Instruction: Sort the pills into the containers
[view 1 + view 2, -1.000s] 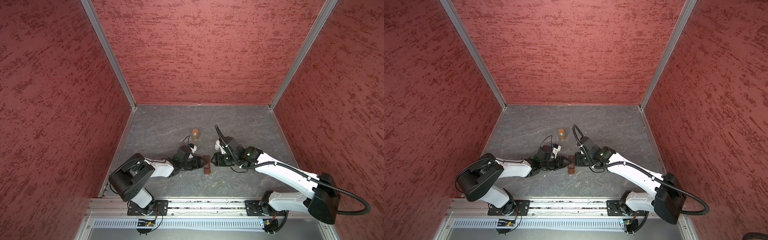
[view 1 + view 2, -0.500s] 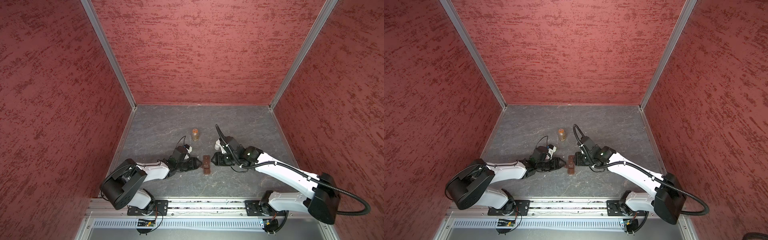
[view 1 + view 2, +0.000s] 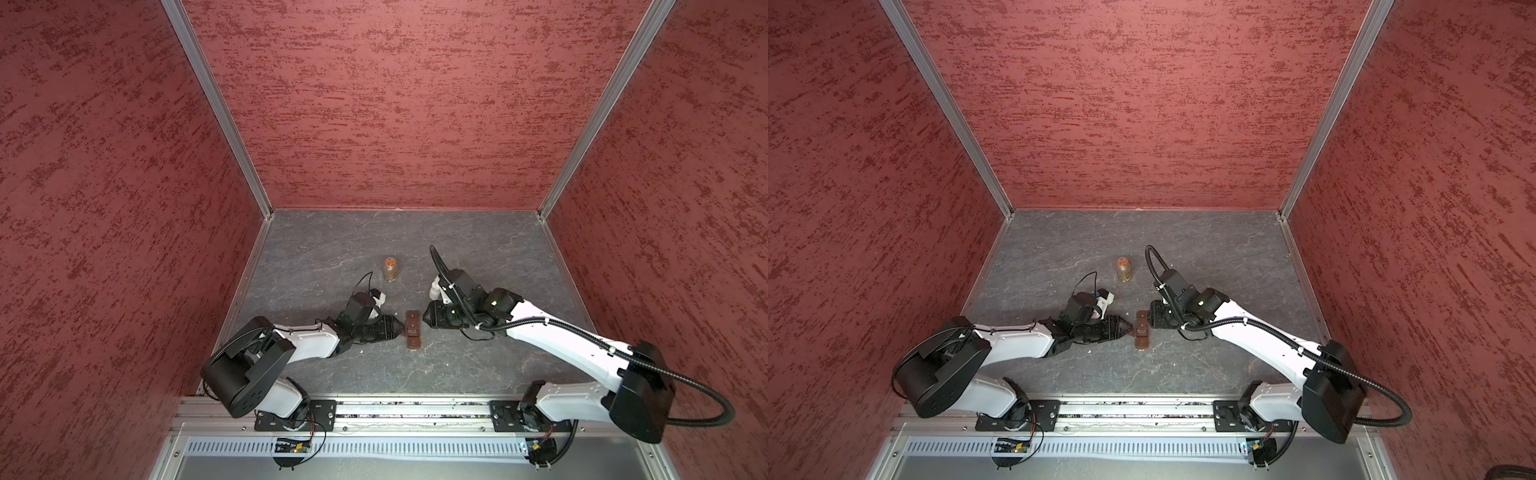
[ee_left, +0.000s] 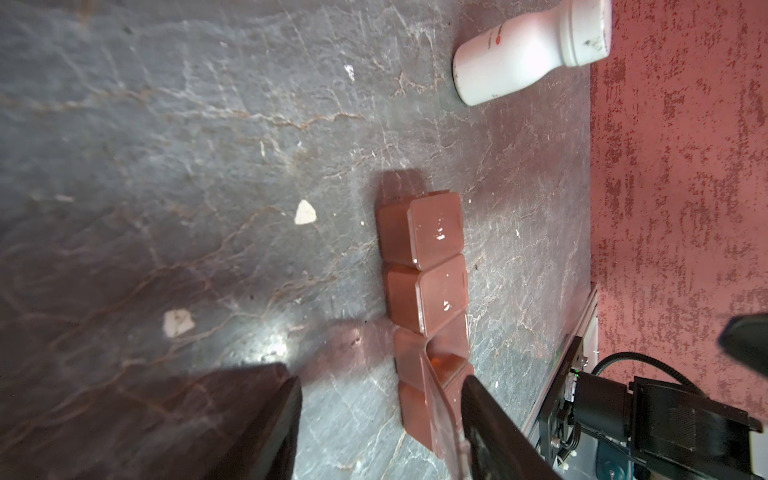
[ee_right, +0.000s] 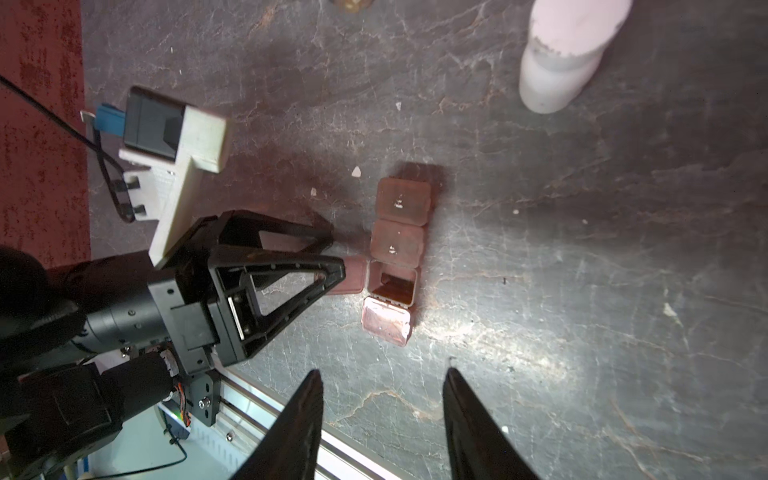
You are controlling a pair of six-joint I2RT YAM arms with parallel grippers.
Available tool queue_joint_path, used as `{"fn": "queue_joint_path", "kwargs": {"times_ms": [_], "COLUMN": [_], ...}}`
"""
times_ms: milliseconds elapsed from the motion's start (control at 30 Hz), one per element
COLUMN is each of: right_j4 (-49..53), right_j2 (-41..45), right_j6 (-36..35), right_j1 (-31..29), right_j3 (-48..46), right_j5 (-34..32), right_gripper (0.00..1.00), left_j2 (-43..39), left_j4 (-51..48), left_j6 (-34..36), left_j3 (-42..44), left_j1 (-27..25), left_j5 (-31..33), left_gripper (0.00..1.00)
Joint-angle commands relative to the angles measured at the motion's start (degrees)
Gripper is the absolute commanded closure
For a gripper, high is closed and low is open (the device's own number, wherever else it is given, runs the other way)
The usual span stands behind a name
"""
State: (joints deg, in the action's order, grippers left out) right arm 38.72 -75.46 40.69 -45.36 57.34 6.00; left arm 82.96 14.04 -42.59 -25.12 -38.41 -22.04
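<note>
Containers (image 5: 397, 257) between left tool (image 5: 337, 251), right tool (image 5: 382, 374)

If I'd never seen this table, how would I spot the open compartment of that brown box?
On the grey marbled tabletop, between the left gripper and right gripper, lies a long brown plastic box of four square cells. From its end nearest the white plastic bottle, the open cell is third; it alone has its lid swung out sideways.

A small amber bottle (image 3: 391, 269) stands on the grey table (image 3: 478, 249), a white bottle (image 4: 528, 50) near it, red walls (image 3: 395, 104) around.
</note>
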Motion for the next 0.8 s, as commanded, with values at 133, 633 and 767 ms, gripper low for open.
{"fn": "queue_joint_path", "kwargs": {"times_ms": [133,633,767], "right_j4": [6.9,21.9,23.9], "right_j2": [-4.2,-22.9,-27.2], "right_j6": [-1.9,-3.2,-3.4], "right_j1": [2.7,7.3,8.5], "right_j3": [9.8,29.3,32.9], "right_j5": [-8.2,-18.0,-17.9], "right_gripper": [0.47,0.38,0.38], "left_j2": [-4.5,-23.9,-28.6], "left_j4": [-4.6,-8.5,-8.8], "left_j6": [2.8,9.3,10.6], "left_j3": [-1.4,1.3,3.6], "left_j1": [0.4,0.3,0.3], "left_j5": [-0.4,7.0,9.6], "left_gripper": [0.34,0.32,0.32]}}
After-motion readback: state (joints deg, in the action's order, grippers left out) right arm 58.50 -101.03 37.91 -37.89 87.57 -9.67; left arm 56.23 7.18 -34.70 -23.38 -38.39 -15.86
